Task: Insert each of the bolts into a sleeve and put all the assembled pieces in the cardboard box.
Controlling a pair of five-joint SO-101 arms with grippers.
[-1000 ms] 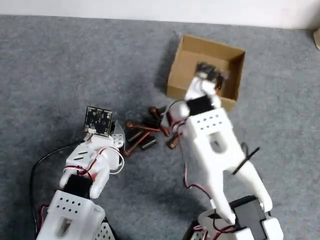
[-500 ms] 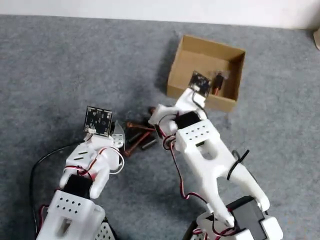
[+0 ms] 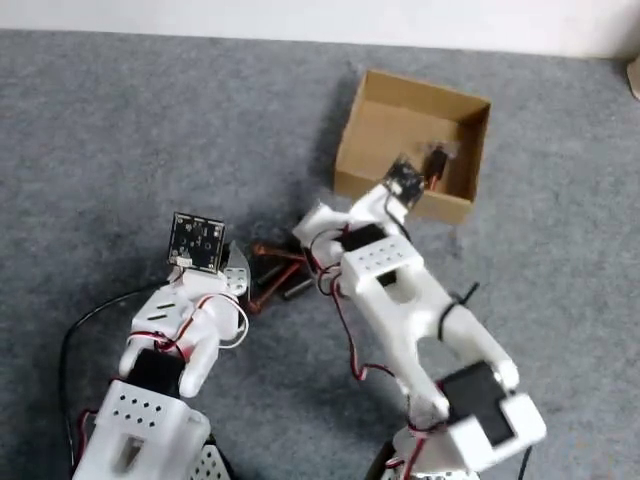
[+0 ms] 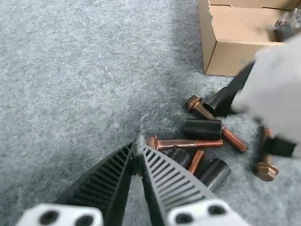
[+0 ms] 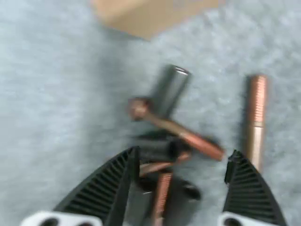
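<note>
A second ago my right arm was stretched out over the cardboard box (image 3: 428, 93). Since then it has swung back, and my right pincer (image 5: 183, 155) now hangs low over the heap of loose bolts (image 3: 272, 251) on the grey surface (image 3: 150, 130), just short of the box's near wall. My left arm has not stirred in that time. The high view looks down into the box, where one assembled piece (image 3: 437, 163), dark with a touch of copper, lies against the far side wall. My right wrist view gives what my own arm covers from above: the jaws stand wide, with a tangle of bolts and dark sleeves between them. A lone bolt (image 5: 256, 122) lies just outside one jaw, and a sleeve (image 5: 171, 87) lies past the heap toward the box. My left wrist view gives the heap from the other side: a black sleeve (image 4: 202, 128) lies across one bolt, and a second bolt (image 4: 186, 143) lies just beyond my left pincer (image 4: 140, 142). That pincer is closed tight on nothing and is held well up at the edge of the heap.
</note>
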